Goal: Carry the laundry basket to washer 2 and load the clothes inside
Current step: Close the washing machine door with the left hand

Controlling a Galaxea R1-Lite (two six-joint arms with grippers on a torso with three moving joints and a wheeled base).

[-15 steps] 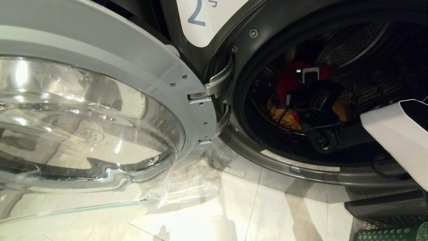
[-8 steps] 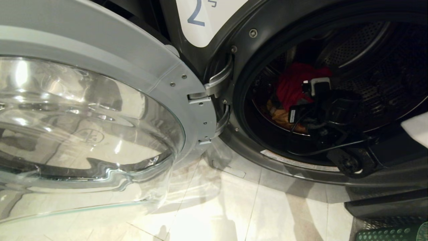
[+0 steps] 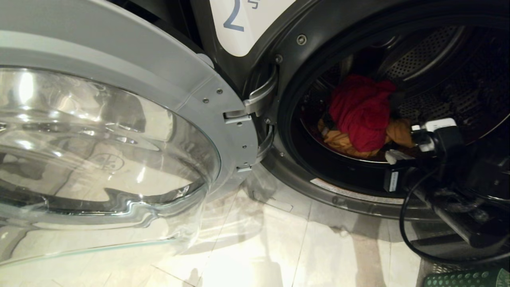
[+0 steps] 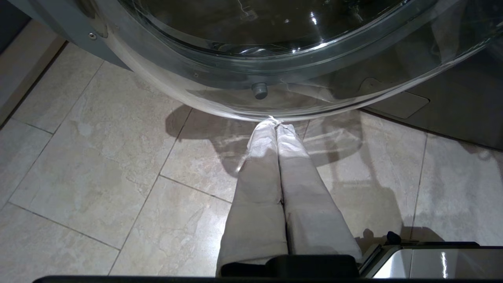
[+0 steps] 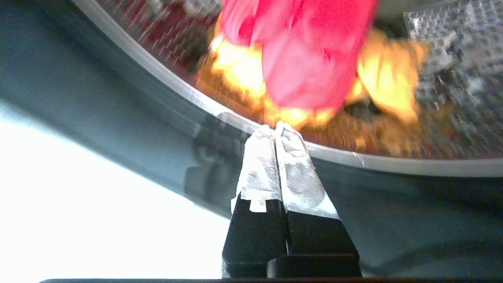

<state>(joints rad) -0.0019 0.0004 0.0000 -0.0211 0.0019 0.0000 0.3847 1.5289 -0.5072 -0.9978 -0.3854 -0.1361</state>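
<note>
Right end effector (image 5: 275, 131): fingers pressed together, holding nothing — it sits at the lower lip of the drum opening, at the right of the head view (image 3: 402, 157).
Laundry basket (image 3: 464, 278): only a strip of its green perforated rim shows, low and behind this end effector, at the bottom right corner of the head view; what it holds cannot be seen.
Left end effector (image 4: 276, 125): closed and empty, pointing down at the floor tiles (image 4: 98, 165) just under the swung-open glass door (image 3: 107, 139); well apart from the drum.
Washer 2 (image 3: 287, 24): door wide open, numeral label (image 3: 239, 20) above the hinge; the drum mouth lies straight ahead of the right end effector.
Clothes: the red garment (image 3: 360, 111) lies bunched on top of the yellow garment (image 3: 338, 141), both inside the drum, ahead of the right fingertips and a little toward the hinge side. No denim piece is visible.
Key relation: the right arm is by far the nearer one — anything left to load would lie behind it in the basket, while the drum lies ahead.
Stage, as a judgement: two garments are loaded; a third may remain.
</note>
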